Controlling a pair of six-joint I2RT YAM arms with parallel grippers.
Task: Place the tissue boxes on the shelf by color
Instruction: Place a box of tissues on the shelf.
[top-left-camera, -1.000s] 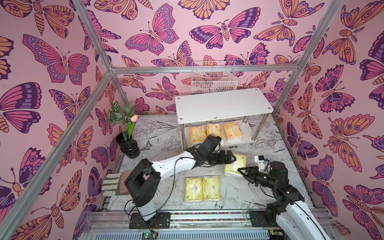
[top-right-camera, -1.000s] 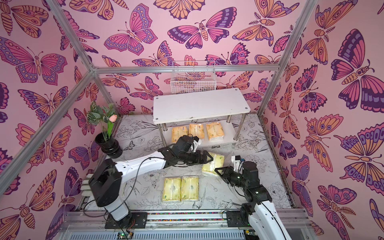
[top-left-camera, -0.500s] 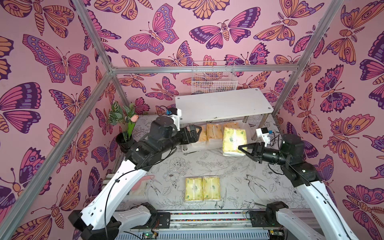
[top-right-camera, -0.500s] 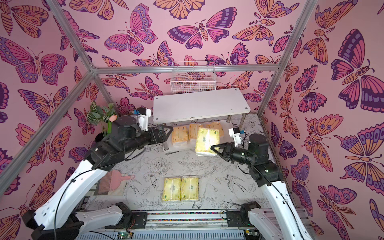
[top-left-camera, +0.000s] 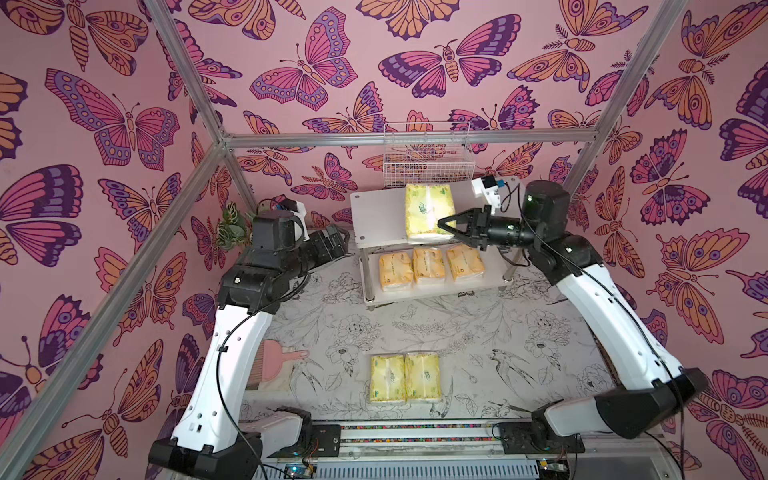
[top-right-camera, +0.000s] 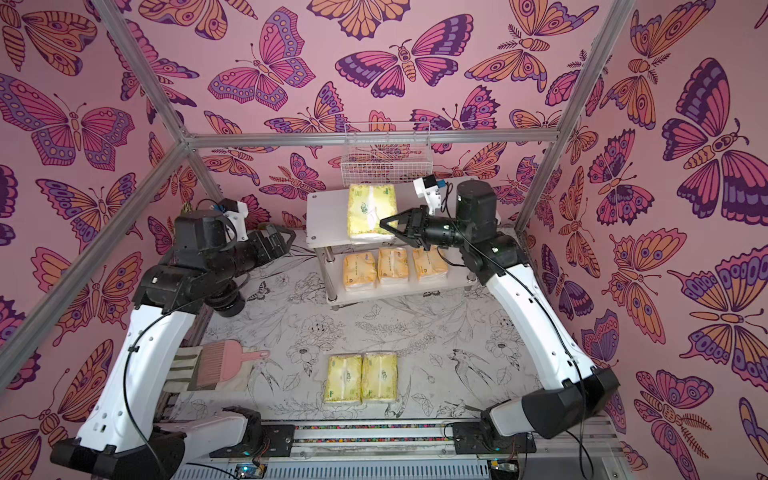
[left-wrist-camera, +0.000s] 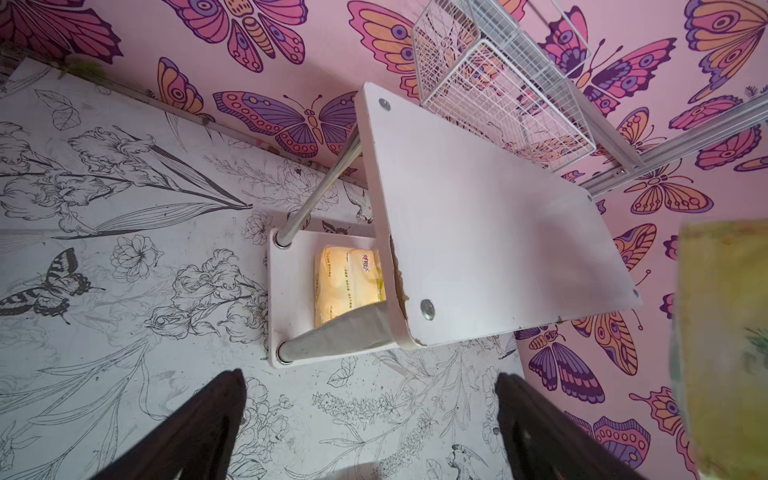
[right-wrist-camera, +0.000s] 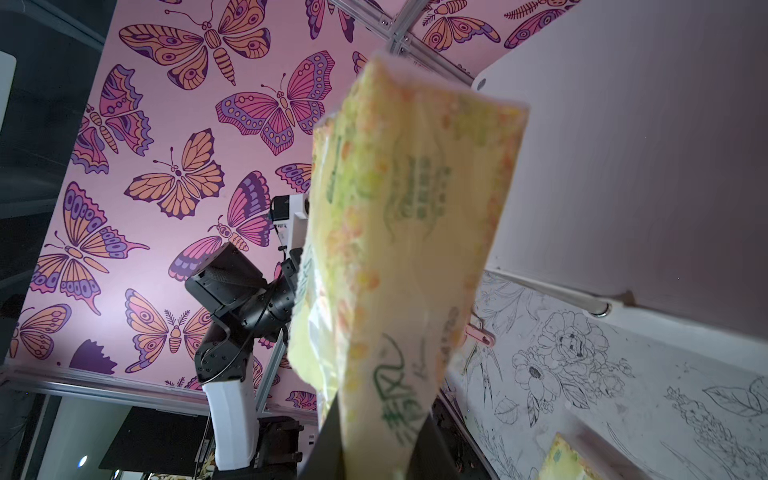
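Mid-placement, the right gripper (top-left-camera: 446, 228) grips a green pack (top-left-camera: 424, 208) over the top board of the shelf (top-left-camera: 376, 218), orange packs (top-left-camera: 428, 266) filling the lower one; next it likely needs lowering flat, then release

Both top views are taken from high overhead, angled down and forward; the whole scene is shared. Left wrist view is aimed past the left gripper (left-wrist-camera: 368, 376) at the shelf (left-wrist-camera: 478, 228), well ahead. Right wrist view is crowded by the pale pack (right-wrist-camera: 407, 249) at the right gripper (right-wrist-camera: 376, 428).
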